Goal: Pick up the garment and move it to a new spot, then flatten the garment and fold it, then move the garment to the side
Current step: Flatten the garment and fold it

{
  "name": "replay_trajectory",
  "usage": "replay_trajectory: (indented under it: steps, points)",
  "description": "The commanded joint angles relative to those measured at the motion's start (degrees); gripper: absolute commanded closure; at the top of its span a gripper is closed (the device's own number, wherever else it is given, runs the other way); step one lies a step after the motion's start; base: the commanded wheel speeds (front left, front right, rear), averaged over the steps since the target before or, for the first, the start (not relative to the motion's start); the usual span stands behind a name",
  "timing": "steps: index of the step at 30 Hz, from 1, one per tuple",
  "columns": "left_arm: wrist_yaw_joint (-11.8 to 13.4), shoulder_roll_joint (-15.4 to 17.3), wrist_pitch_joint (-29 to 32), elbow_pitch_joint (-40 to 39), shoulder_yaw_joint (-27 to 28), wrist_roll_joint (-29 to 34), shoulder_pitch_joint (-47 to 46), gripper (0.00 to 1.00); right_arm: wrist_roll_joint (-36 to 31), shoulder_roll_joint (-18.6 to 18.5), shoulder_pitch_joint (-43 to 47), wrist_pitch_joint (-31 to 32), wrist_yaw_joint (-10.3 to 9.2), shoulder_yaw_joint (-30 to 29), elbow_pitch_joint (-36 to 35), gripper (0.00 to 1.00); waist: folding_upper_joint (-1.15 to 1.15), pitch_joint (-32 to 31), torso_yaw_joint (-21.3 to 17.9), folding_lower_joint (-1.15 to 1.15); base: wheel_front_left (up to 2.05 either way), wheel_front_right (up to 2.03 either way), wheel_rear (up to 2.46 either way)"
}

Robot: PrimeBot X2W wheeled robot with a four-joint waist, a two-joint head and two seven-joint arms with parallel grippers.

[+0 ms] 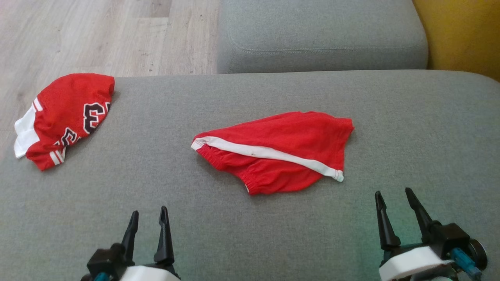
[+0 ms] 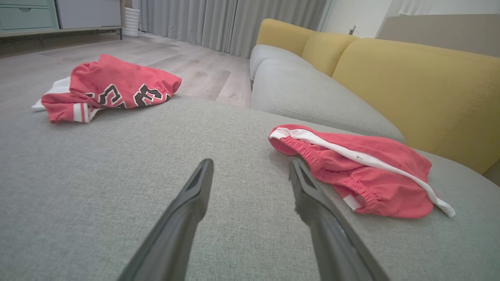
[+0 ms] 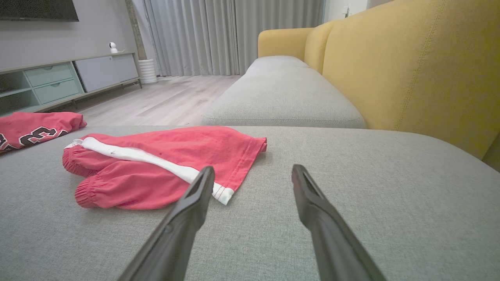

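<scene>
While the left gripper [image 1: 149, 210] and right gripper [image 1: 392, 191] hover spread wide and empty over the near edge of the grey fabric sofa cushion [image 1: 234, 234], the crumpled red shorts with a white stripe [image 1: 281, 142] lie mid-cushion just beyond; a red lettered jersey [image 1: 66, 115] sits at the far-left corner.

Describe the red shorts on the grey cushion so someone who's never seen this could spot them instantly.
On the wide grey cushion, look near its middle. The red shorts lie crumpled there, a white stripe running diagonally across them. The other red garment, at the cushion's left edge, bears black-and-white lettering instead.
</scene>
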Motion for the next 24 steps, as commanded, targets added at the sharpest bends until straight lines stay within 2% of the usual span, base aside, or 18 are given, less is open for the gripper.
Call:
replay_trajectory:
  steps: [1, 5, 10, 16, 24]
  points:
    - [0.30, 0.90, -0.12, -1.57, 1.92, 0.02, -2.60, 0.00, 0.43, -0.29, -2.56, -0.61, -0.04, 1.28, -1.49, 0.00, 0.00, 0.05, 0.03, 0.00, 0.00, 0.00, 0.00]
    - [0.49, 0.98, 0.21, -1.94, 1.65, 0.15, -3.01, 0.00, 0.38, -0.29, -3.27, -0.16, -0.04, 1.01, -0.90, 0.00, 0.00, 0.71, 0.35, 0.00, 0.00, 0.00, 0.00]
    - [0.70, 1.02, 0.30, -2.78, 1.35, 0.44, -3.67, 0.00, -0.29, -0.29, -7.20, 3.26, -0.04, 0.48, 0.33, 0.00, 0.00, 2.51, 0.96, 0.00, 0.00, 0.00, 0.00]
    - [0.55, 0.45, 0.19, -3.75, 0.48, 1.18, -5.77, 0.00, -0.65, -0.29, -14.48, 10.45, -0.04, 0.00, 5.59, 0.00, 0.00, 6.78, 3.29, 0.00, 0.00, 0.00, 0.00]
    - [0.24, -0.39, -0.22, -3.24, 0.23, 1.47, -7.35, 0.00, -1.21, -0.29, -18.85, 13.16, -0.04, -0.01, 13.08, 0.00, 0.00, 10.61, 5.98, 0.00, 0.00, 0.00, 0.00]
